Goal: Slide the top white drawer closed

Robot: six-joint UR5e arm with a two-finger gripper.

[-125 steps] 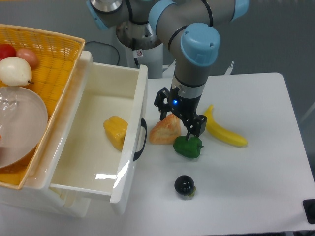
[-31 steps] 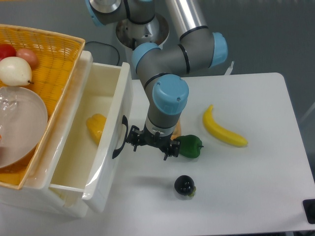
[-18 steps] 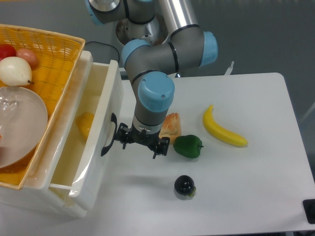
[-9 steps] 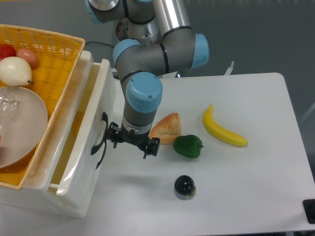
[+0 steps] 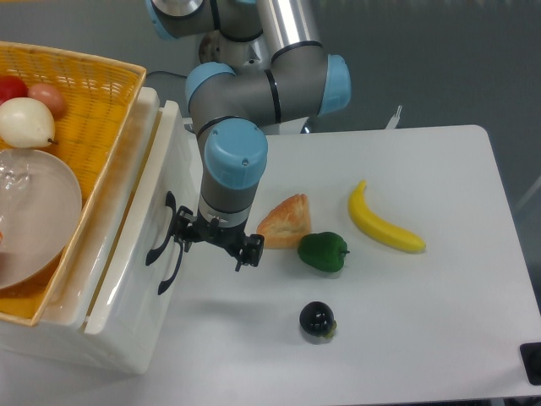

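Observation:
The top white drawer (image 5: 157, 169) is pushed in almost flush with the white unit, and only a thin slit of its inside shows along the top edge. Its black curved handle (image 5: 159, 228) faces right. Just under it is the like handle of the lower drawer front (image 5: 172, 271). My gripper (image 5: 213, 246) hangs well above the table right against the drawer front. Its fingers are spread open with nothing between them. The left fingertip (image 5: 181, 240) is at the handle.
A yellow wicker basket (image 5: 84, 85) on the unit holds a glass bowl (image 5: 34, 211) and fruit. On the table to the right lie a piece of bread (image 5: 285, 222), a green pepper (image 5: 322, 252), a banana (image 5: 385, 222) and a small black ball (image 5: 317, 319).
The drawer has slid left from wide open to nearly shut, hiding the yellow item inside. My gripper moved left with it, coming up against the drawer front.

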